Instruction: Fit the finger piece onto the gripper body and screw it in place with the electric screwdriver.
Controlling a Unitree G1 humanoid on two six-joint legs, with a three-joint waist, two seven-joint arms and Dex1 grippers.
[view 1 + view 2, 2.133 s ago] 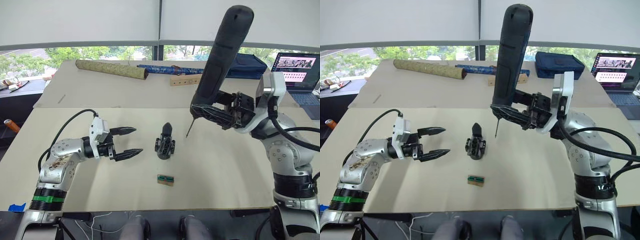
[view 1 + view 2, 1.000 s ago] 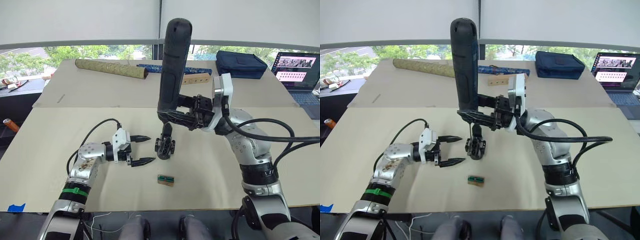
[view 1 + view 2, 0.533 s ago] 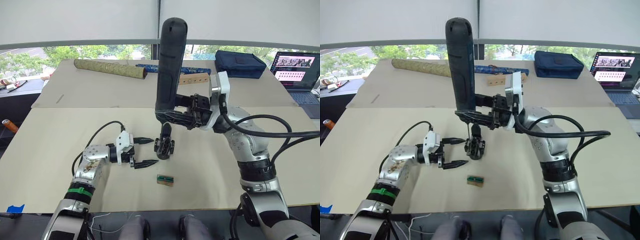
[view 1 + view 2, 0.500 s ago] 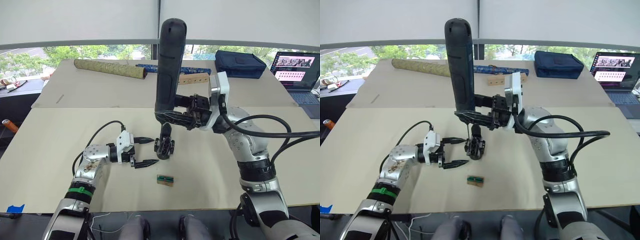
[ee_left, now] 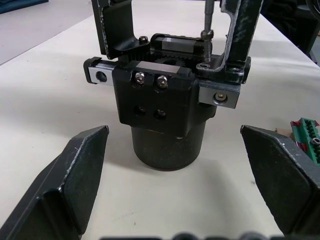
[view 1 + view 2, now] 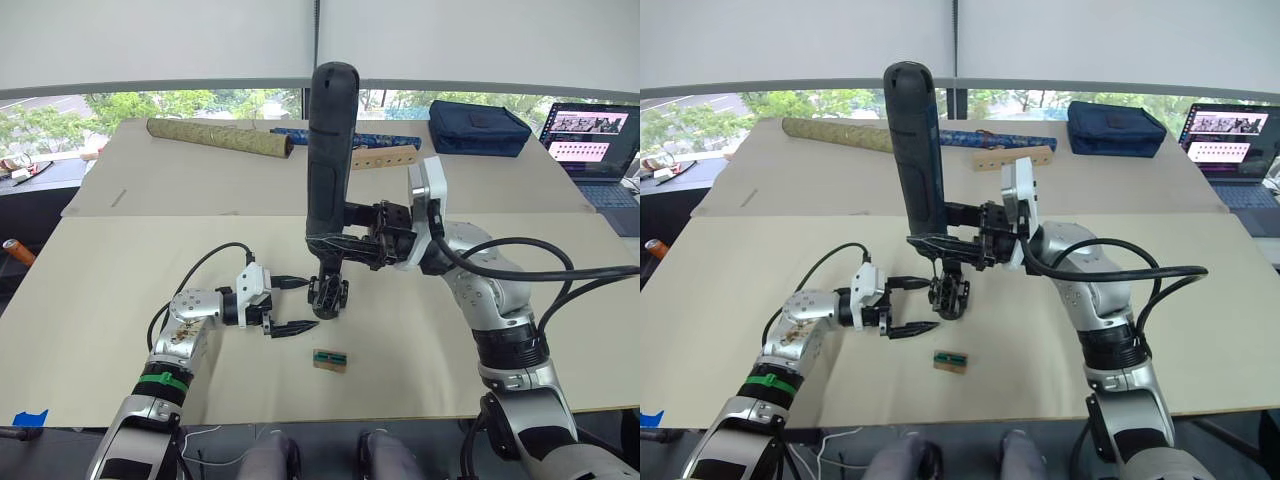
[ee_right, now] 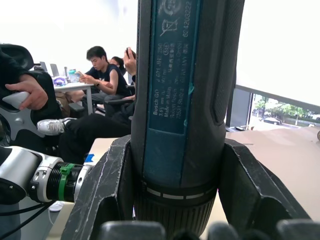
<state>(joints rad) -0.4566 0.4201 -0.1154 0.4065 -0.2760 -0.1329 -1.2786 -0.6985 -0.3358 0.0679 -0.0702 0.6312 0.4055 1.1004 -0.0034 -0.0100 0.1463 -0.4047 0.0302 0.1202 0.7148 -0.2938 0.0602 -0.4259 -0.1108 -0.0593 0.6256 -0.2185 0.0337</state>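
The gripper body (image 6: pixel 328 294) stands upright on the table's middle; in the left wrist view it is a black block (image 5: pixel 162 115) on a round base. Two black uprights rise from its top, and I cannot tell which is the finger piece. My right gripper (image 6: pixel 338 243) is shut on the electric screwdriver (image 6: pixel 330 150), which it holds almost vertical right above the body. The thin bit (image 5: pixel 207 17) rests on a screw head on the body's top. My left gripper (image 6: pixel 311 303) is open, level with the body, its fingertips just short of it.
A small green-and-brown block (image 6: pixel 331 360) lies in front of the body. At the back are a patterned roll (image 6: pixel 220 137), a wooden strip with holes (image 6: pixel 385 157), a dark blue bag (image 6: pixel 482 127) and a laptop (image 6: pixel 592 135). Seated people (image 7: pixel 100 70) appear beyond the screwdriver.
The right arm swung the screwdriver from the right to over the gripper body and lowered the bit onto it. My open left gripper moved in toward the body.
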